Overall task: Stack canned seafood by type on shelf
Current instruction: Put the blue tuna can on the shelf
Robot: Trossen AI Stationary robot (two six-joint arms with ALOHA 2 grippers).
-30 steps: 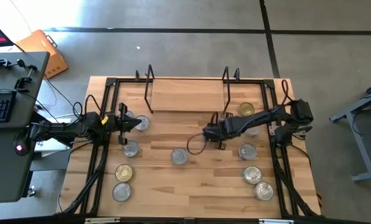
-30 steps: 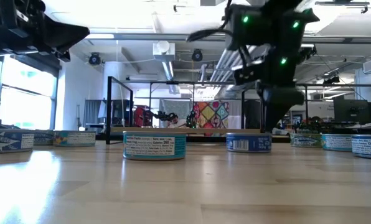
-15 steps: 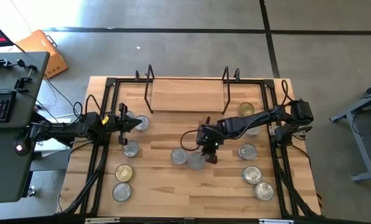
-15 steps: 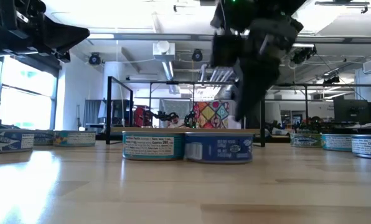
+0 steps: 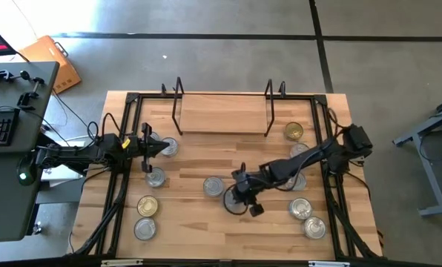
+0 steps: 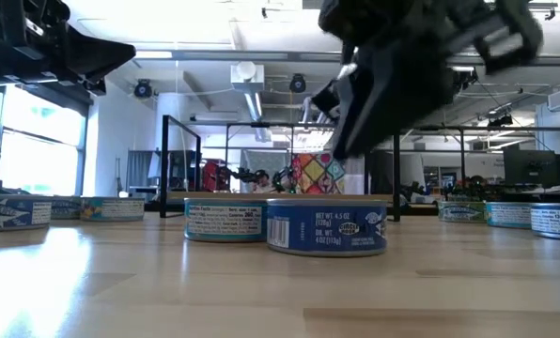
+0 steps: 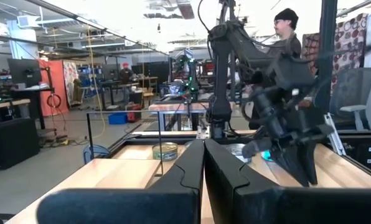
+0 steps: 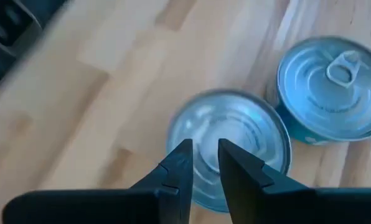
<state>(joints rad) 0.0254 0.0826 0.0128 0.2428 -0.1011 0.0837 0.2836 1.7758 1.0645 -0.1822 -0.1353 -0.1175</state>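
Several canned seafood tins lie scattered on the wooden table. The shelf [image 5: 221, 119] stands bare at the far edge. My right gripper [image 8: 204, 152] reaches to the table's middle and slants down over a blue-walled, silver-topped tin [image 8: 254, 137], which stands flat on the table [image 6: 327, 225]. A narrow gap shows between its fingertips, with nothing in it. A second blue tin [image 5: 213, 186] stands right beside the first, on its far left. My left gripper [image 5: 158, 147] waits shut above the table's left side. My right gripper slants down from the right with its fingertips [image 8: 182, 155] over the tin's top [image 8: 235, 127]. Whether they touch it, I cannot tell. In the low view the gripper [image 6: 341, 150] seems to end above the tin.
Silver tins [image 5: 301, 208] and a gold-topped one [image 5: 294, 132] lie along the right side. Others, one of them gold-topped [image 5: 147, 205], lie along the left. Black frame rails [image 5: 124, 185] run down both table sides. A person [image 7: 288, 31] stands beyond the table.
My right gripper has swung from near the shelf toward the table's near edge and left, tipping and rolling as it went. The blue tin under it has slid along the table toward the near edge. It now stands beside the middle tin, which kept its place.
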